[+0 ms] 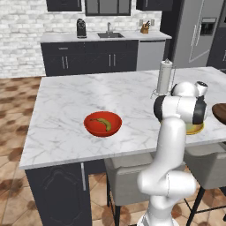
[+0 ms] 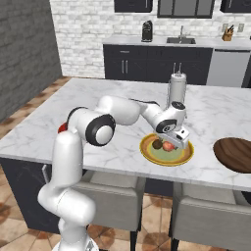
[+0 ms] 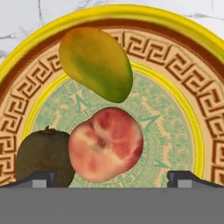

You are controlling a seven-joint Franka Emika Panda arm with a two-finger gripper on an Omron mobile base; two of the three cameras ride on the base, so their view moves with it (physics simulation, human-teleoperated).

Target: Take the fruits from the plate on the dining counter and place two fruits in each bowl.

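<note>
Three fruits are seen on the plate [image 3: 183, 52] on the dining counter [image 1: 70, 101]: a yellow-green mango [image 3: 96, 63] toward the far rim in the hand view, a reddish peach [image 3: 106, 144] at the centre, and a dark brown kiwi [image 3: 43, 155] touching the peach's side. A banana [image 1: 102, 123] is seen lying inside the red bowl [image 1: 103, 124], which is set well apart from the plate, toward the counter's near edge. The dark wooden bowl [image 2: 235, 154] is placed near the plate, on its other side. The white arm is shown reaching out over the counter, bent at the elbow and turned down at the wrist, so that the gripper [image 2: 171, 145] is held directly above the plate, pointing down at the peach and kiwi. Its two fingertips [image 3: 41, 177] are spread wide, standing to either side of the peach, with nothing grasped between them. A paper towel roll [image 2: 177, 89] is seen upright behind the plate, and dark cabinets with a sink [image 1: 110, 35] line the brick wall beyond.
</note>
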